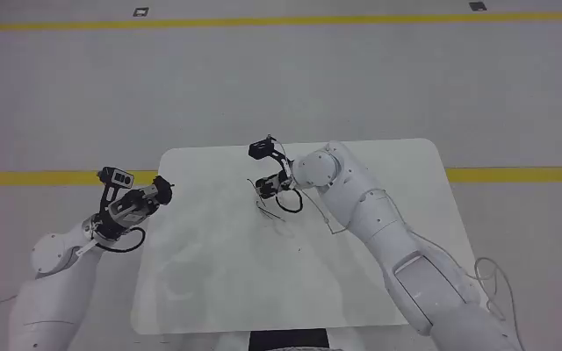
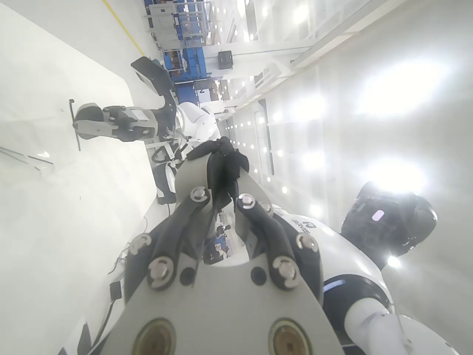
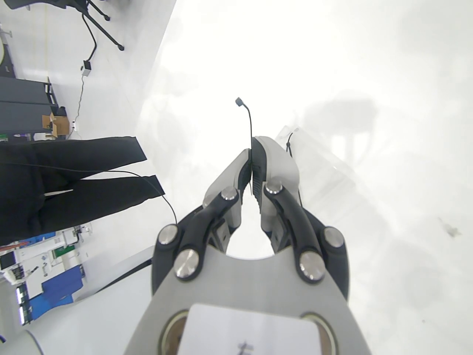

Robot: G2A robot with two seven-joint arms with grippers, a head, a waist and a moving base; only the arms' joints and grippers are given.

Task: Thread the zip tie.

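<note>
Pinching zip tie [image 3: 249, 123] over table [image 1: 219, 281] centre, right tool [image 3: 253, 149], left tool [image 2: 223, 153] clenched at its left edge

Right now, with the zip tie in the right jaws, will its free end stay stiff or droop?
The zip tie is probably springy: it stands past the jaws with a slight bow. Thin, so likely light, easily deflected.

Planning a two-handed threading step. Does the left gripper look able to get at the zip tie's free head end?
Likely yes: the zip tie sticks out past the right gripper, and bare table lies between it and the left gripper. Reach itself is unproven.
</note>
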